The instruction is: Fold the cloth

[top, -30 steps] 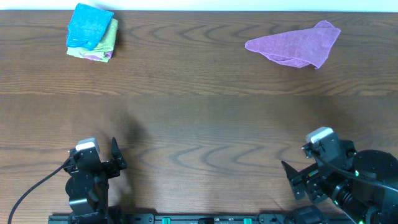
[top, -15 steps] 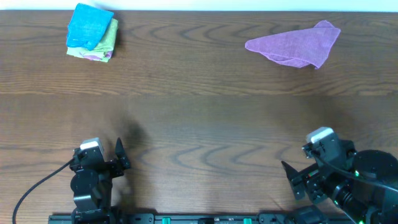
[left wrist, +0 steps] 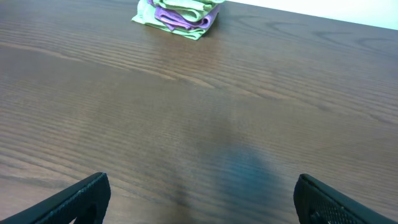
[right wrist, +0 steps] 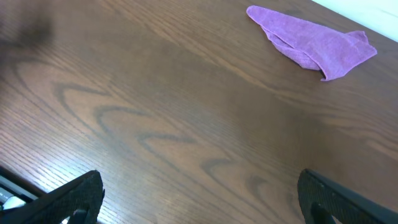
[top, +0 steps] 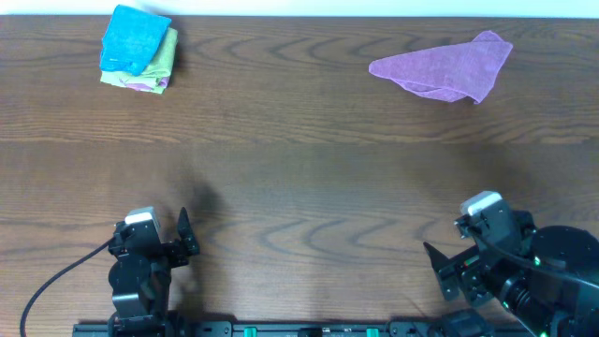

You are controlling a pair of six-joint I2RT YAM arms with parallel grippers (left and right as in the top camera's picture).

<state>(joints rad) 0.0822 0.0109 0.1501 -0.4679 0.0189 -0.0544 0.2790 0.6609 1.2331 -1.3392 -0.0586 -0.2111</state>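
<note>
**Operator:** Where is the cloth?

**Spotter:** Look to 10 o'clock from the middle of the table (top: 299,168), close to the far edge. Your sky-blue cloth (top: 134,37) lies there folded into a compact packet. It rests on top of a lime-green cloth (top: 165,56), which is also folded. A purple layer (top: 148,85) peeks out at the near edge of that pile. Your left wrist camera catches only the lower part of the pile, at 12 o'clock in its frame. You get green and purple folds there, and the blue is cut off by the top edge.

**Operator:** And my grippers?

**Spotter:** Your left gripper (left wrist: 202,186) sits at 7 o'clock, by the near edge of the table. Its jaws are spread wide, with only bare wood between them. It faces 12 o'clock, and the pile is well apart from it. Your right gripper (right wrist: 199,183) sits at 5 o'clock, also by the near edge. Its jaws likewise stand wide apart and hold nothing.

**Operator:** What else is on the table?

**Spotter:** You have a purple cloth (top: 445,67) at 1 o'clock, near the far edge. It lies loose in a rough triangle, rumpled along its near side, well apart from the blue pile. Your right wrist camera shows it at 1 o'clock in its frame. Neither of your grippers touches any cloth.
</note>
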